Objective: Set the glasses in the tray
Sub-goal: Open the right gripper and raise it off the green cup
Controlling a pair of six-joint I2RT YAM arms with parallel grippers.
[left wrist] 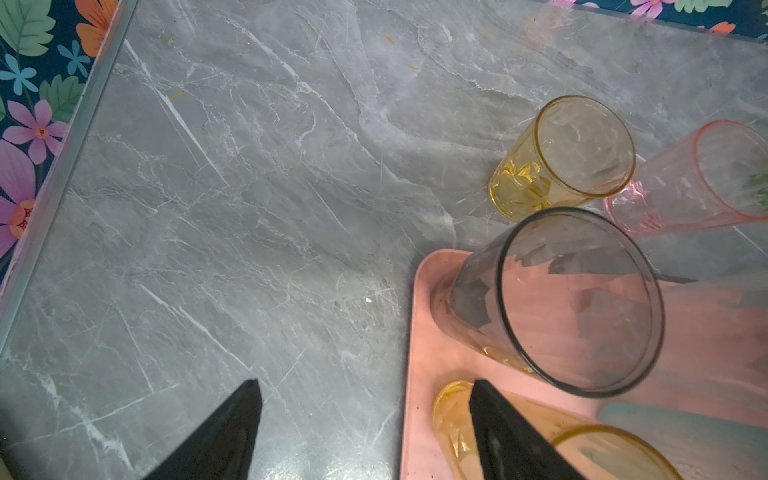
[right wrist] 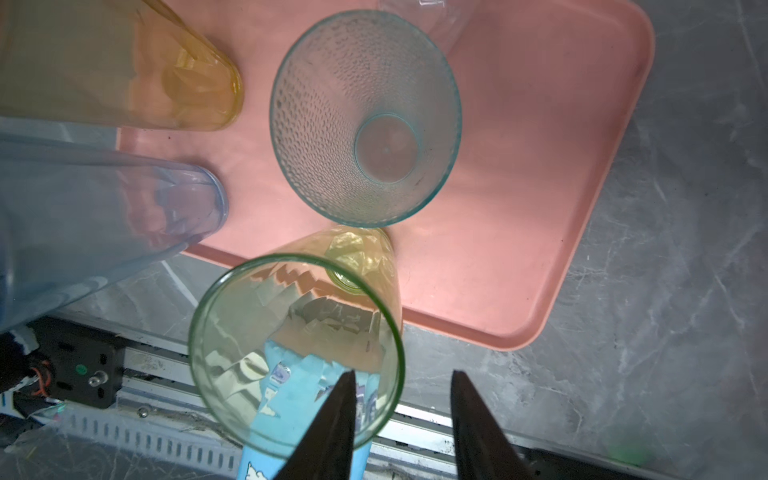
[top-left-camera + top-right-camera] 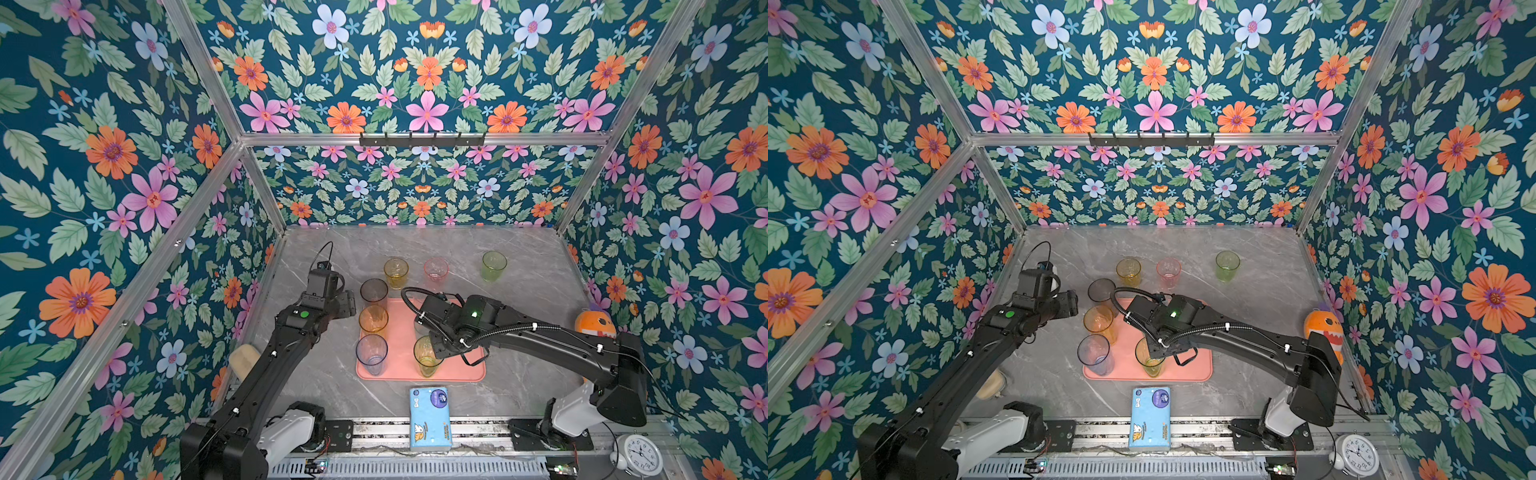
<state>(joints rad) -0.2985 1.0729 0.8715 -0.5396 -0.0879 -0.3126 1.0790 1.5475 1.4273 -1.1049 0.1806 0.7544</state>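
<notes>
Marble tabletop carries the tray; right gripper jaws spread astride the yellow-green glass rim, glass standing at the tray's edge; left gripper spread, empty, tray just beside

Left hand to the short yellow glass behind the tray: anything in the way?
Yes. The smoky grey glass, standing on the tray's far left corner, sits partly between the left hand and the short yellow glass. The pink glass is close beside the target.
</notes>
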